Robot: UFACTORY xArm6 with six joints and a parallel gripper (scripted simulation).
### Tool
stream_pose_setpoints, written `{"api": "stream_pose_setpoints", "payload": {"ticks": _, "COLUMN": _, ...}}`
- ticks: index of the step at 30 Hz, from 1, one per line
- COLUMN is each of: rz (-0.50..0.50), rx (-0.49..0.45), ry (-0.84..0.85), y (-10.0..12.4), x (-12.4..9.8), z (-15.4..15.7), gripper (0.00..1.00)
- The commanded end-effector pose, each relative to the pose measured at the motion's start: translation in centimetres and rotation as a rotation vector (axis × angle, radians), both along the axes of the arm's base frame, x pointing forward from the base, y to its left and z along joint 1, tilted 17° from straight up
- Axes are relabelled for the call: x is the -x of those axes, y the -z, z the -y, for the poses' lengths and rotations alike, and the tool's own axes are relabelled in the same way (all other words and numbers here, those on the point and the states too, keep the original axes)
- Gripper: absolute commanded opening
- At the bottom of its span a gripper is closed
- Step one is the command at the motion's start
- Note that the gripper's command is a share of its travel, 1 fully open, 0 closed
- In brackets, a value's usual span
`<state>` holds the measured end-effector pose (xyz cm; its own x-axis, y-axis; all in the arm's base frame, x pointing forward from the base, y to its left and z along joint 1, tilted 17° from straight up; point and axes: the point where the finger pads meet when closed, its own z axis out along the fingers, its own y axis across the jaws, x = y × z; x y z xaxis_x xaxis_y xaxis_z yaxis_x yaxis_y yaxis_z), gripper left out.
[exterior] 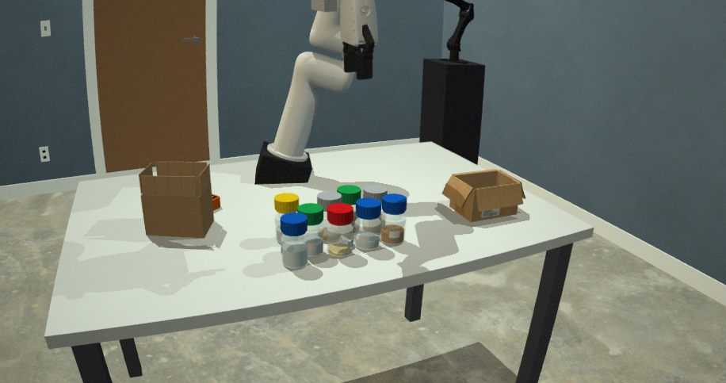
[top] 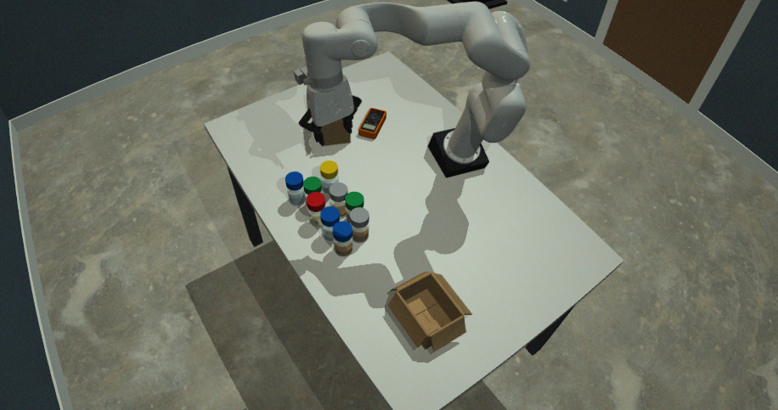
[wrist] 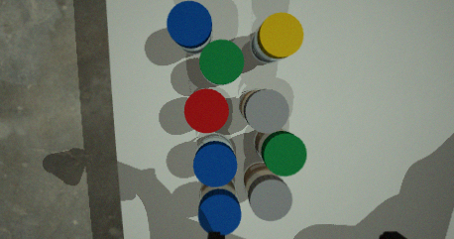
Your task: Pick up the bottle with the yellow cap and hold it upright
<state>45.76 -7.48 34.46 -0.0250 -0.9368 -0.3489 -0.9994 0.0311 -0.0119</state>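
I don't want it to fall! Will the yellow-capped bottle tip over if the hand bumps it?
Maybe. The clear bottle with the yellow cap looks taller than wide, so a high bump could tip it. It seems nearly empty, so probably light. The green-capped bottle beside it might get knocked too.

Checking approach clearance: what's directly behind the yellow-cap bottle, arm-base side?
Behind the yellow-cap bottle only bare table shows up to the arm base. A grey-cap bottle stands beside it. Its lower body is hidden by front bottles.

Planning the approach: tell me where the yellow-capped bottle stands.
In the top view the yellow-capped bottle stands at the cluster's corner nearest the tall box, with a green-capped bottle and a grey-capped one beside it.
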Motion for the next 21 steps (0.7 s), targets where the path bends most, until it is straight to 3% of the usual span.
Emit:
{"api": "stream_pose_setpoints", "payload": {"ticks": 1, "rz": 0.032, "rx": 0.05, "ry": 0.015, "y": 0.13, "x": 1.8, "z": -2.36, "gripper": 0.79}}
{"api": "stream_pose_setpoints", "payload": {"ticks": 3, "rz": 0.041, "rx": 0.07, "ry": 0.021, "y": 0.3, "x": 2.58, "z": -3.35, "gripper": 0.79}}
{"api": "stream_pose_setpoints", "payload": {"ticks": 21, "rz": 0.031, "rx": 0.059, "ry": 0.012, "y": 0.27, "x": 2.36, "z": -3.06, "gripper": 0.79}}
